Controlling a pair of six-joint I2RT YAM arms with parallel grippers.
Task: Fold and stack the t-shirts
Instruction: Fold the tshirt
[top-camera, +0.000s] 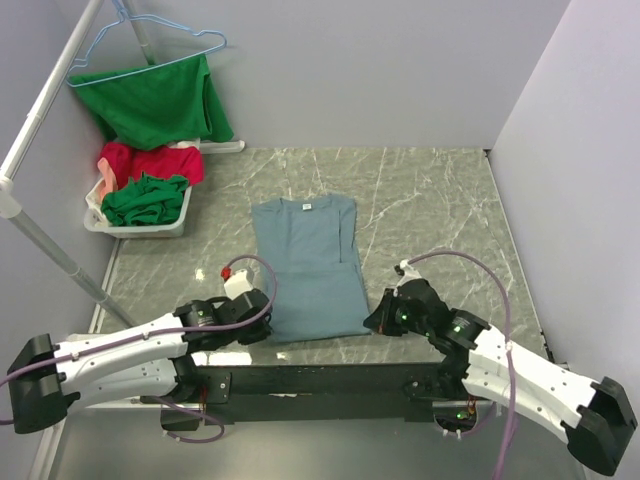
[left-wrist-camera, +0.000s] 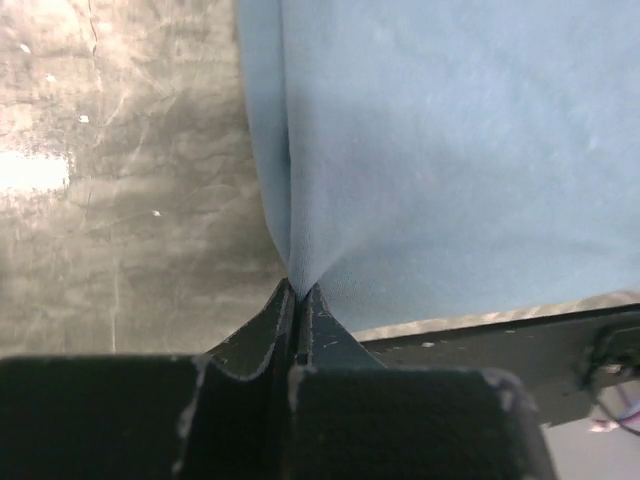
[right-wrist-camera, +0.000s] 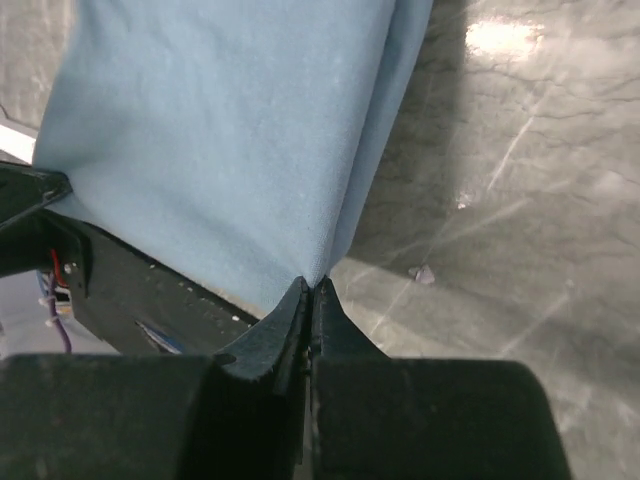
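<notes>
A grey-blue t-shirt (top-camera: 308, 262) lies on the marble table with its sides folded in, collar at the far end. My left gripper (top-camera: 262, 322) is shut on the shirt's near left hem corner; in the left wrist view the cloth (left-wrist-camera: 440, 150) rises in a pinched crease from between the fingertips (left-wrist-camera: 298, 290). My right gripper (top-camera: 374, 320) is shut on the near right hem corner, and the cloth (right-wrist-camera: 220, 130) runs up out of its closed tips (right-wrist-camera: 311, 284). Red and dark green t-shirts (top-camera: 148, 190) sit in a white basket at the far left.
The white basket (top-camera: 140, 226) stands by the left wall. A green shirt (top-camera: 155, 100) hangs on a blue hanger (top-camera: 150, 45) above it. A white pole (top-camera: 50, 250) slants along the left edge. The black front rail (top-camera: 320, 375) runs just in front of the shirt's hem.
</notes>
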